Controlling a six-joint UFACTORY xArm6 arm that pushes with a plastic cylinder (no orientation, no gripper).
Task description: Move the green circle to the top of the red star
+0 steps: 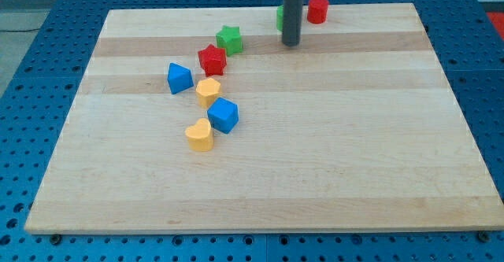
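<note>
The green circle (279, 17) sits near the board's top edge, mostly hidden behind my rod; only its left sliver shows. The red star (212, 59) lies left of centre in the upper part of the board, with a green star (229, 38) touching its upper right. My tip (290, 43) rests on the board just below and right of the green circle, well to the right of the red star.
A red cylinder (317, 9) stands right of the rod at the top edge. A blue block (179, 78), a yellow block (208, 91), a blue cube (224, 115) and a yellow heart (200, 134) lie below the red star. The wooden board (354, 152) rests on a blue pegboard.
</note>
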